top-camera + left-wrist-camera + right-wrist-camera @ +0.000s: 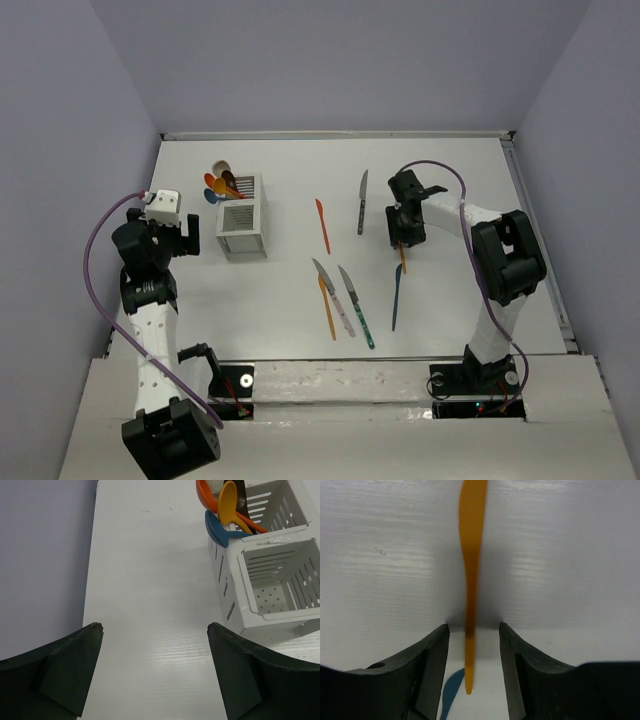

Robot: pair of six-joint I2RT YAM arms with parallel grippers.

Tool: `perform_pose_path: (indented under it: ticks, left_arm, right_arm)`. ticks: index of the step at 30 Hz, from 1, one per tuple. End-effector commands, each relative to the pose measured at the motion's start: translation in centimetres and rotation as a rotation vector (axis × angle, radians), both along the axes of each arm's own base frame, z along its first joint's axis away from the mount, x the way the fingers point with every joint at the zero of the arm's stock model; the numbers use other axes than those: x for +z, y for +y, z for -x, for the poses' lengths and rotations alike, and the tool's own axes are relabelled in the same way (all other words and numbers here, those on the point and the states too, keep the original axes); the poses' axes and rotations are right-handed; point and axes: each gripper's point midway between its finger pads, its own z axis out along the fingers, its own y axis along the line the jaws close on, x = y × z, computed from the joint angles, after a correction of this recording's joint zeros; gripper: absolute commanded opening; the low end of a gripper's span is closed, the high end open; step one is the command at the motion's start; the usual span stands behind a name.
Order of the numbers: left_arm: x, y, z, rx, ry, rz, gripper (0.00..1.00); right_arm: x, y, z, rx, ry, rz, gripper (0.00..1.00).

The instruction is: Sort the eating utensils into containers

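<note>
— The caddy [275,621]?
— Your left claw [155,625] gapes wide, empty, just left of it. Near cell's floor bare; spoons [227,505] stand in the far cell.
— And your right claw [473,627]?
— Half open astride the orange knife [471,570], pads clear of it. Knife runs near-far, blade far; a blue knife's tip at its near end.

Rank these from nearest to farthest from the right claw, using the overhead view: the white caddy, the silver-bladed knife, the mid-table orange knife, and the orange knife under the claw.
1. The orange knife under the right claw, between its fingers.
2. The silver-bladed knife, just to its left.
3. The mid-table orange knife, farther left.
4. The white caddy, far left.
</note>
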Motion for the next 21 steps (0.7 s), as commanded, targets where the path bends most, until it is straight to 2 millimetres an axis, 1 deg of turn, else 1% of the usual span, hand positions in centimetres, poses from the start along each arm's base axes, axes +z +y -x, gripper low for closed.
perform_pose_path:
  ticks: [1,4,7,8,9,12,13,14,15,18,19,20,21]
  left_arm:
    - [1.9,0.1,-0.2,-0.008,-0.05,-0.024,0.99]
    - [1.6,0.2,-0.1,-0.002,-0.045,-0.034,0.99]
    - [1.4,0.2,0.0,-0.001,-0.049,-0.036,0.99]
    - [1.4,0.1,0.0,-0.004,-0.048,-0.034,0.99]
    - [1.4,0.1,0.0,-0.006,-0.048,-0.035,0.99]
    - [1.4,0.3,-0.1,0.0,-0.044,-0.04,0.99]
    - [1.3,0.5,0.0,0.01,-0.041,-0.043,0.99]
    - [1.3,0.5,0.0,0.009,-0.04,-0.047,0.99]
    - [1.3,0.6,0.1,0.015,-0.036,-0.052,0.99]
    - [1.4,0.6,0.1,0.013,-0.038,-0.061,0.99]
    - [1.5,0.6,0.1,0.01,-0.041,-0.066,0.99]
    - [1.0,0.5,0.4,0.007,-0.018,-0.058,0.99]
    - [1.2,0.6,0.4,0.01,-0.021,-0.062,0.99]
  right_arm:
    - [0.1,-0.1,-0.9,-0.018,-0.001,0.02,0.46]
    - [-1.1,-0.3,-0.2,-0.014,0.051,0.035,0.38]
    - [-1.6,-0.5,0.2,-0.013,0.071,0.046,0.24]
    - [-1.6,-0.7,0.3,-0.018,0.07,0.053,0.1]
    - [-1.6,-0.9,0.1,-0.027,0.061,0.067,0.0]
    - [-1.3,-1.4,0.0,-0.036,0.036,0.083,0.0]
    - [-0.5,-1.4,-0.7,-0.043,-0.009,0.084,0.0]
    - [-0.1,-1.5,-1.0,-0.046,-0.031,0.086,0.0]
    - [0.9,-1.5,-1.6,-0.048,-0.078,0.079,0.0]
    - [2.8,-2.1,-2.7,-0.053,-0.171,0.101,0.0]
    - [4.4,-2.3,-3.5,-0.059,-0.235,0.101,0.0]
    - [5.0,-2.3,-3.8,-0.047,-0.258,0.101,0.0]
    - [5.5,-2.0,-3.8,-0.018,-0.278,0.107,0.0]
